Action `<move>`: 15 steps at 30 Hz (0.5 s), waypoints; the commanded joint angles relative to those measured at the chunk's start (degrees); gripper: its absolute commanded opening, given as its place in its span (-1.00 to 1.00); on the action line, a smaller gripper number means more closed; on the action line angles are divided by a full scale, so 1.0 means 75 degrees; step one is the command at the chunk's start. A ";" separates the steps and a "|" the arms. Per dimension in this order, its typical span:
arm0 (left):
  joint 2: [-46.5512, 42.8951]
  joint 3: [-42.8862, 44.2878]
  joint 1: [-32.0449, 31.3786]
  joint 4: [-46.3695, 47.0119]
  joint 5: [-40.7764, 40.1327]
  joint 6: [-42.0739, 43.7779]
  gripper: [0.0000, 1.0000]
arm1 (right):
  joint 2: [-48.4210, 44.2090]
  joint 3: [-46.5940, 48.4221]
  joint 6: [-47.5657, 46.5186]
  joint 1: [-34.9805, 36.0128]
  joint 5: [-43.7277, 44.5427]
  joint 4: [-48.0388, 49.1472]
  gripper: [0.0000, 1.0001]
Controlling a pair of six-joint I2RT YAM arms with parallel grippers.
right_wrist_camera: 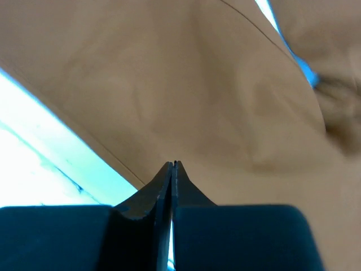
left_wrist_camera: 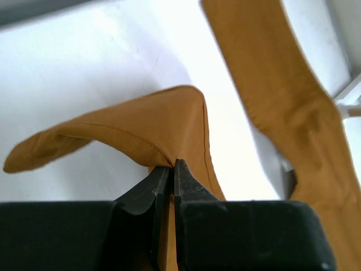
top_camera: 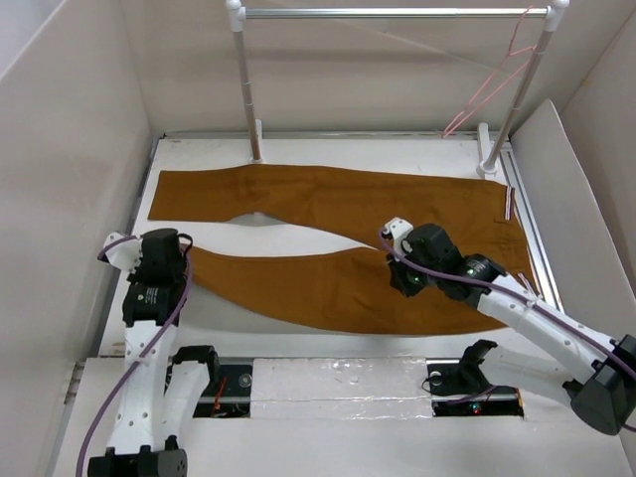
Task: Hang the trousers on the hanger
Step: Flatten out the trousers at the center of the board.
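So far done: only the taking hold of the trousers [top_camera: 338, 204] is reached, as it is judged; nothing is put on the hanger [top_camera: 475, 105] yet.
Left to do: the cloth is probably to be lifted, folded and brought over the hanger's bar. Almost the whole task is left.
Trousers, place: they are spread flat on the white worktop [top_camera: 397, 149]. The waistband [top_camera: 510, 199] is laid at the right edge. One leg is stretched along the far edge, and the other is directed to the middle of the left edge.
Trousers, look: rust-brown cloth, smooth, with few wrinkles. A white-and-dark striped trim is seen at the waist. The legs are opened in a narrow V.
Hem of the near leg [left_wrist_camera: 113, 135]: it is raised from the worktop and curled into an arch.
Hanger: thin pale-pink wire, hung on the silver rail [top_camera: 388, 13] above the far right corner, well apart from the trousers.
Left gripper [left_wrist_camera: 172, 165]: it is closed fully and the hem of the near leg is pinched between the jaws.
Right gripper [right_wrist_camera: 172, 165]: the jaws are drawn together with only a thin slit. The tips are set at the edge of the near leg, on its upper part, and no cloth seems to be pinched.
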 commanded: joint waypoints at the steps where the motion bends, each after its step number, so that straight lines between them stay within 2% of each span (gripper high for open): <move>1: 0.0460 0.1055 0.0018 0.0452 -0.0705 0.0281 -1.00 | -0.0463 -0.0167 0.0330 -0.0797 0.0070 -0.0351 -1.00; 2: 0.0579 0.1475 0.0018 0.0417 -0.0798 0.0366 -1.00 | -0.0615 -0.0226 0.0355 -0.1069 -0.0011 -0.0352 -1.00; 5: 0.0616 0.1678 0.0018 0.0394 -0.0752 0.0624 -1.00 | -0.1201 -0.0332 0.0495 -0.2182 -0.0094 -0.0410 -1.00; 6: 0.0511 0.1679 0.0018 0.0347 -0.0740 0.0636 -1.00 | -0.1446 -0.0274 0.0519 -0.2510 -0.0013 -0.0631 -0.93; 7: 0.0278 0.1644 -0.0075 0.0416 -0.0729 0.0729 -1.00 | -0.1541 -0.0250 0.0507 -0.2861 0.0127 -0.0726 -0.77; 8: 0.0136 0.1736 -0.0239 0.0591 -0.0879 0.1101 -1.00 | -0.1658 -0.0204 0.0380 -0.3955 0.0024 -0.0820 -0.10; 9: 0.0135 0.1737 -0.0310 0.0628 -0.0881 0.1105 -1.00 | -0.1659 -0.0157 0.0378 -0.3966 0.0023 -0.0879 -0.09; 11: 0.0286 0.2144 -0.0311 0.0826 -0.0800 0.1617 -1.00 | -0.1624 -0.0110 0.0110 -0.4932 -0.0374 -0.0891 0.31; 13: 0.0578 0.2451 -0.0311 0.1002 -0.0624 0.1865 -1.00 | -0.1275 0.0181 -0.0020 -0.5312 -0.0179 -0.1252 0.35; 15: 0.0778 0.2744 -0.0311 0.1074 0.0043 0.2170 -1.00 | -0.1132 0.0335 -0.0043 -0.5768 0.0267 -0.1662 0.33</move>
